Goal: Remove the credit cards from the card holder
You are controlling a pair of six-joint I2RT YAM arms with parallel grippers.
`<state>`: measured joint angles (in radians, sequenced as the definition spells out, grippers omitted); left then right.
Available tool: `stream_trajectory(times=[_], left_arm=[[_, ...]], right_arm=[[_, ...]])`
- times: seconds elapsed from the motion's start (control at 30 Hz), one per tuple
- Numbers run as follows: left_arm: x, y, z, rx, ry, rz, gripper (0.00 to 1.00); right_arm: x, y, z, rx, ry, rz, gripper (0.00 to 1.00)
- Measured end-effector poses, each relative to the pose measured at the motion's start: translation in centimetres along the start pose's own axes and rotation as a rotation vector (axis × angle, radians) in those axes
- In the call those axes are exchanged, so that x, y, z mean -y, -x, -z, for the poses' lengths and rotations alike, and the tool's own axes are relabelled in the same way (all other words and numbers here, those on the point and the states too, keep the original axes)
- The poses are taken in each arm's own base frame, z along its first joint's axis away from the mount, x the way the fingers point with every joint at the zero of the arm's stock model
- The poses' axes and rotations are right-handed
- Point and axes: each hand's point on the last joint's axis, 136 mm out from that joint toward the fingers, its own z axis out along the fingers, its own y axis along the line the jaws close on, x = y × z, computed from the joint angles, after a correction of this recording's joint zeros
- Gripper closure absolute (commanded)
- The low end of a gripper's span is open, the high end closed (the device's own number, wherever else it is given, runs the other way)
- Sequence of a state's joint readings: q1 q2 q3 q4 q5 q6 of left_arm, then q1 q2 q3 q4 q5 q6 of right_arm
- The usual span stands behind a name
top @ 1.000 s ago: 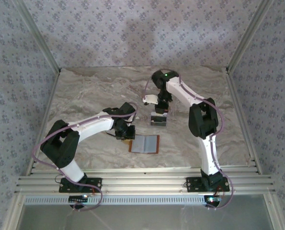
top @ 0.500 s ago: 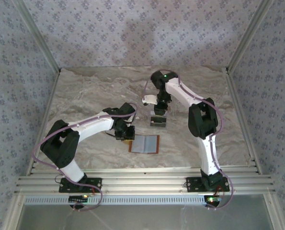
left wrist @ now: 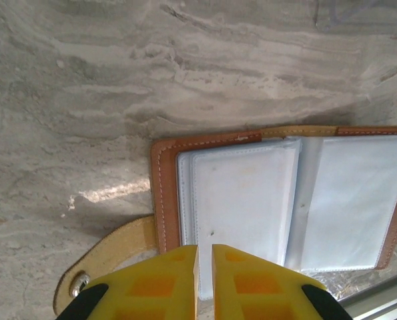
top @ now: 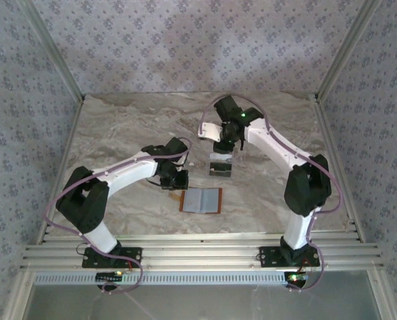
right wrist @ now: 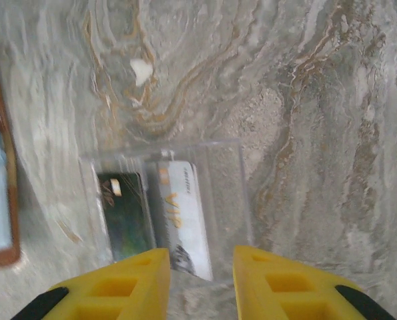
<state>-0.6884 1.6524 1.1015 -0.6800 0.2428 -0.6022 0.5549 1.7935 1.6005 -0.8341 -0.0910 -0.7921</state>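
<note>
Nearly shut left jaws hover above the open card holder (left wrist: pixel 238 193) while the right jaws hang parted, empty, over two credit cards (right wrist: pixel 181 213) in the clear tray (right wrist: pixel 225 193).

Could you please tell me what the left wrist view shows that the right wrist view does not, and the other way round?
Left wrist, not right wrist: the snap strap of the open card holder and the left end effector, closed to a slit at its near edge. Right wrist, not left wrist: a clear tray holding a dark card and a white card, with the right end effector open above it. Both: the marbled table and the card holder, just a brown edge and part of the pale inner panels in the right wrist view.
</note>
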Motion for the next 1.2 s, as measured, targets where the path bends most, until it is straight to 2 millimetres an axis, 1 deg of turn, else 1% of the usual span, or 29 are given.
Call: stream_trajectory(times=[0.17, 0.23, 0.33, 0.43, 0.6, 0.7, 0.8, 0.97, 1.1, 1.2], left_arm=[[-0.7, 0.3, -0.4, -0.017, -0.001, 0.021, 0.90], [-0.9, 0.4, -0.5, -0.021, -0.002, 0.028, 0.91], [-1.5, 0.1, -0.8, -0.031, 0.006, 0.038, 0.92], [-2.0, -0.4, -1.4, -0.050, 0.017, 0.044, 0.92], [-2.9, -1.5, -3.0, -0.083, 0.022, 0.055, 0.93], [-3.4, -2.4, -3.8, -0.108, 0.019, 0.061, 0.93], [-3.2, -2.4, -3.9, -0.104, -0.004, 0.065, 0.94], [-3.1, -2.5, -3.9, -0.089, -0.030, 0.063, 0.94], [-3.0, -2.4, -3.9, -0.083, -0.038, 0.069, 0.94], [-3.0, -2.5, -4.0, -0.081, -0.047, 0.078, 0.94]], right_arm=[[-4.0, 0.9, -0.9, 0.074, 0.040, -0.186, 0.68], [-5.6, 1.0, -1.4, 0.093, 0.060, -0.291, 0.69], [-7.3, 1.2, -2.1, 0.110, 0.080, -0.452, 0.72], [-8.7, 1.2, -2.7, 0.119, 0.096, -0.606, 0.77], [-11.0, 0.2, -3.7, 0.108, 0.130, -0.850, 0.78], [-11.8, -0.3, -3.7, 0.101, 0.141, -0.966, 0.79], [-11.9, -0.3, -3.1, 0.111, 0.145, -1.065, 0.79], [-12.1, 0.0, -1.8, 0.149, 0.177, -1.185, 0.73], [-12.9, 0.7, -1.8, 0.154, 0.241, -1.258, 0.73], [-13.8, 1.2, -2.3, 0.145, 0.294, -1.301, 0.73]])
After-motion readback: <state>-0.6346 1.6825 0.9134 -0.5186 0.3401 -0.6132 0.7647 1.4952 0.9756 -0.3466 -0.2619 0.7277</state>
